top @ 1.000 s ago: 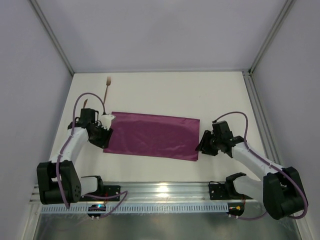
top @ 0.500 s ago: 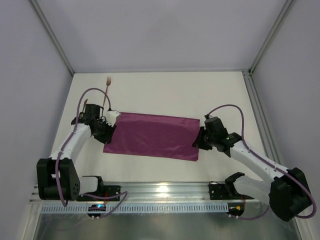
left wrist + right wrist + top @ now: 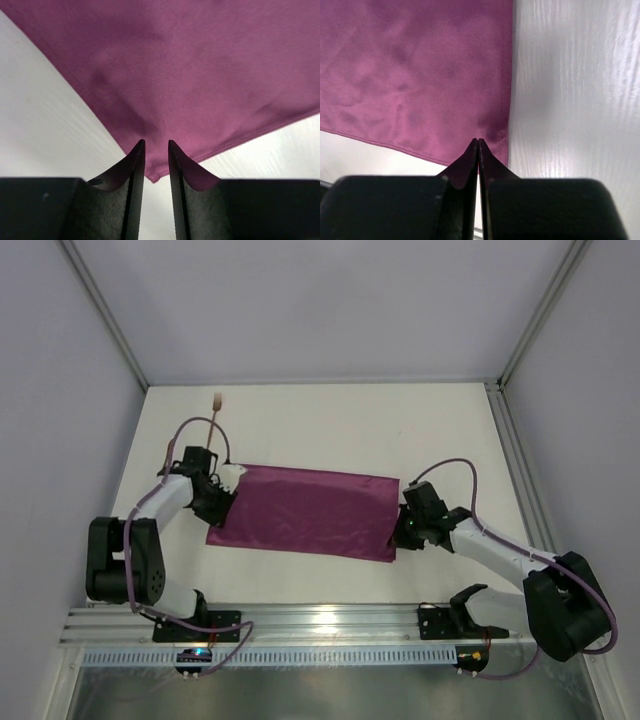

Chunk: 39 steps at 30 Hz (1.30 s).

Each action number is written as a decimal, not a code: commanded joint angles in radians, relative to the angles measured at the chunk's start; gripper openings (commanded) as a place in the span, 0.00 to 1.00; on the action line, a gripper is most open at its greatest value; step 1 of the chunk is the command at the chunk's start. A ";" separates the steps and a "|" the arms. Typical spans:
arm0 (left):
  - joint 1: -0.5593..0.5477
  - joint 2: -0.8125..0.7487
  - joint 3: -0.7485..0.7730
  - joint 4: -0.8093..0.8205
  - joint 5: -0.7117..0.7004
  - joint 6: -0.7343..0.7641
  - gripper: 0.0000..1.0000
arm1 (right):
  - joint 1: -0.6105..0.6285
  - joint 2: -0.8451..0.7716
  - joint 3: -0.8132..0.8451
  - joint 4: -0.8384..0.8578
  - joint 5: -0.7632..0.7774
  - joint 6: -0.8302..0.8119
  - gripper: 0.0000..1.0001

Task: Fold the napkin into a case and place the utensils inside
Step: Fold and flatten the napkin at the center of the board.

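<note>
Here, napkin flat, left gripper ajar, right gripper closed

Plain plum-purple with a faint sheen across the napkin. Light brown on the fork. Unpatterned white on the table. White with black joints on the arms; matt black on the gripper fingers.

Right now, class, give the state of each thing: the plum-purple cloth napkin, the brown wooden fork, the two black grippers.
Plum-purple cloth napkin: lying flat as a wide rectangle.
Brown wooden fork: lying bare, outside the napkin.
Left gripper: narrowly open, napkin corner between its jaws.
Right gripper: shut at the napkin's near right corner.
</note>
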 commanded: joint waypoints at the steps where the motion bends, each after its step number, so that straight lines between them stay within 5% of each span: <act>1: 0.001 -0.122 0.130 -0.066 0.111 -0.021 0.31 | 0.005 -0.038 0.186 -0.090 0.095 -0.068 0.04; 5: -0.003 -0.125 0.312 -0.059 0.123 -0.074 0.35 | 0.005 0.090 0.385 -0.061 0.126 -0.121 0.04; 9: -0.044 0.094 0.432 -0.008 0.076 -0.123 0.23 | 0.002 0.324 0.600 0.010 0.093 -0.134 0.04; 14: -0.086 0.269 0.528 0.041 0.040 -0.119 0.19 | -0.003 0.575 0.796 0.045 -0.007 -0.096 0.04; 22: -0.091 0.476 0.684 0.066 -0.024 -0.125 0.15 | -0.038 0.784 0.866 0.083 0.025 -0.035 0.04; 39: -0.089 0.611 0.686 0.099 -0.112 -0.148 0.16 | -0.129 0.845 0.844 0.105 -0.012 0.004 0.04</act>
